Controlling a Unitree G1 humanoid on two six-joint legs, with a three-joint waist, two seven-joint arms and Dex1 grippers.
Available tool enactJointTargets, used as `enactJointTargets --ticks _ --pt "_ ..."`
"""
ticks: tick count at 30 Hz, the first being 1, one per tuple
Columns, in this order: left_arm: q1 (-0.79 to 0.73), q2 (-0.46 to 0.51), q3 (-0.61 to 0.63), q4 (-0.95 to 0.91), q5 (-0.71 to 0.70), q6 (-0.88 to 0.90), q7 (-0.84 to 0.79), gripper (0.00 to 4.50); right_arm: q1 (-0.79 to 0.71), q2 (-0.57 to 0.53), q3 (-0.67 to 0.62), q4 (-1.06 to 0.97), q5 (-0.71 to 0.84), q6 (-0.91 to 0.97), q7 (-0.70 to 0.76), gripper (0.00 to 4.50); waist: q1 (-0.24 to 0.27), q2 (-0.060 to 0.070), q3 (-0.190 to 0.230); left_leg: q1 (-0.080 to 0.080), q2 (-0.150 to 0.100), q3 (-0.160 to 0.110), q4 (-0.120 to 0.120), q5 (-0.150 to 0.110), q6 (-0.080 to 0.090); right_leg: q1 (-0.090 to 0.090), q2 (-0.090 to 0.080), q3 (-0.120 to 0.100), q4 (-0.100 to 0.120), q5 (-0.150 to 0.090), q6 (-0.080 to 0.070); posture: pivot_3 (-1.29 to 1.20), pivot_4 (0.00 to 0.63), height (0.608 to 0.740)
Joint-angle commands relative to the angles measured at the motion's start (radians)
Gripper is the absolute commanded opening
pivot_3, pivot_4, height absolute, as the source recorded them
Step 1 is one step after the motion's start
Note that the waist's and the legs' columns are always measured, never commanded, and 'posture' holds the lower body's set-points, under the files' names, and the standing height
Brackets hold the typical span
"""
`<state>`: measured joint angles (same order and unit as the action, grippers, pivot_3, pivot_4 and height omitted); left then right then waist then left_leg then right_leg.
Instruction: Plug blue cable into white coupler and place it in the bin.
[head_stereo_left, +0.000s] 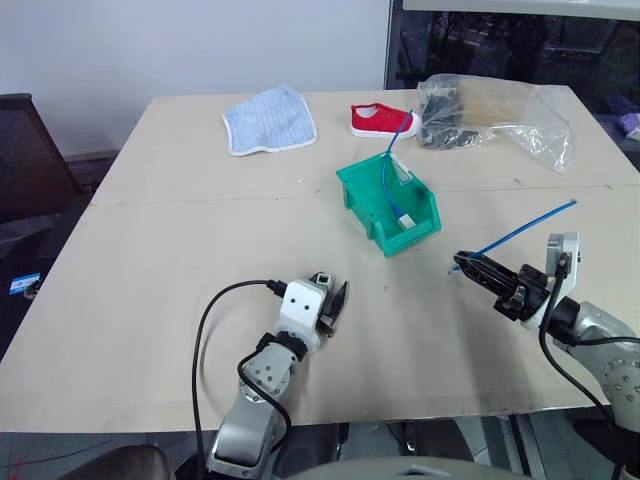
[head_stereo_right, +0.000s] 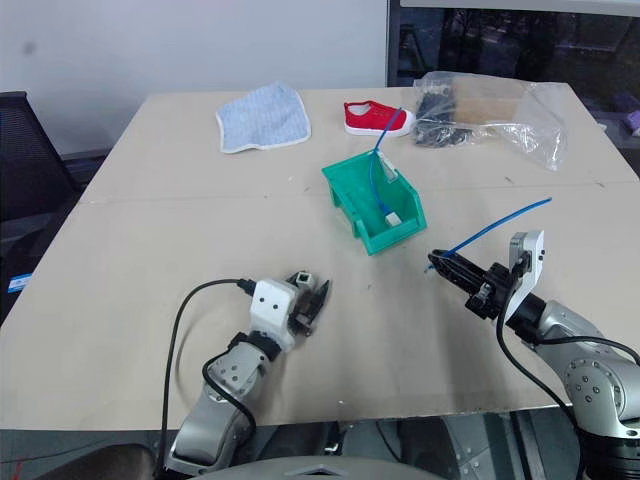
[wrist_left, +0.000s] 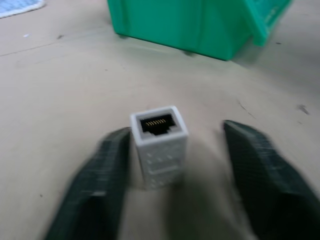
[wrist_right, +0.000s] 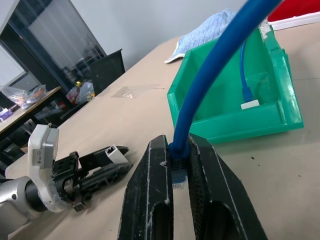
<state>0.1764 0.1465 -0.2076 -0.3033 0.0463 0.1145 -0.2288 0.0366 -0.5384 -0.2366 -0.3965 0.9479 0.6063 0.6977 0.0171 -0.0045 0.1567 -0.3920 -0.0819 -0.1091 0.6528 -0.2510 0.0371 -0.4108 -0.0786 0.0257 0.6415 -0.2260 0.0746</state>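
White coupler between left hand fingers

Head stereo overhead, wrists close, level

A pale wooden worktop carries several loose items along its far side; a blue-and-white cloth lies crumpled near the far left; a small red shoe with a white sole sits beside it to the right; a clear crinkled plastic bag, holding dark objects, lies further right near the far corner; a black office chair stands off the worktop's left edge, by the white wall.
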Motion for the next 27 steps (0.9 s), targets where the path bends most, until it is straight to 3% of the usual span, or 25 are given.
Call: enactJointTargets --ticks 1,6,12,17,21,27 --pt "-0.014 0.003 0.011 0.015 0.010 0.010 0.011 0.63 -0.001 0.004 -0.017 -0.042 0.002 -0.018 0.002 0.00 0.000 0.000 0.000 0.000 0.000 0.000 0.000 0.000 0.000 0.000 0.000 0.000 0.000 0.000 0.000 0.00 0.150 0.740" --pt "-0.101 0.054 0.013 0.034 -0.052 0.022 -0.105 0.60 -0.036 0.011 0.004 -0.059 -0.006 -0.013 -0.015 0.00 -0.002 0.000 0.000 0.000 0.000 0.000 0.000 0.000 0.000 0.000 0.001 0.000 0.000 0.000 0.000 0.00 0.150 0.740" --pt "-0.332 0.144 -0.042 0.187 -0.225 0.054 -0.479 0.60 -0.122 -0.028 0.143 -0.090 -0.170 -0.072 0.046 0.00 -0.004 0.000 0.000 0.000 0.000 0.000 0.000 0.000 0.000 -0.001 0.002 -0.001 0.000 0.000 0.000 0.00 0.150 0.740" --pt "-0.550 0.186 -0.128 0.416 -0.239 -0.002 -0.778 0.60 -0.205 -0.066 0.266 -0.028 -0.331 -0.154 0.135 0.00 -0.004 0.000 0.000 0.000 -0.001 0.000 0.000 0.002 -0.004 -0.001 0.002 -0.001 0.000 0.000 0.000 0.00 0.150 0.740" --pt "-0.723 0.166 -0.174 0.640 -0.223 -0.084 -0.959 0.60 -0.254 -0.067 0.333 0.032 -0.422 -0.223 0.189 0.00 -0.005 -0.001 0.001 -0.001 -0.001 -0.001 0.001 0.003 -0.004 -0.001 0.002 -0.002 0.000 0.000 0.000 0.00 0.150 0.740" --pt "-0.890 0.101 -0.193 0.906 -0.187 -0.187 -1.098 0.60 -0.287 -0.043 0.396 0.090 -0.512 -0.267 0.206 0.00 -0.006 -0.002 0.001 -0.002 -0.001 -0.002 0.001 0.003 -0.005 -0.001 0.002 -0.003 0.000 0.000 0.000 0.00 0.150 0.740"
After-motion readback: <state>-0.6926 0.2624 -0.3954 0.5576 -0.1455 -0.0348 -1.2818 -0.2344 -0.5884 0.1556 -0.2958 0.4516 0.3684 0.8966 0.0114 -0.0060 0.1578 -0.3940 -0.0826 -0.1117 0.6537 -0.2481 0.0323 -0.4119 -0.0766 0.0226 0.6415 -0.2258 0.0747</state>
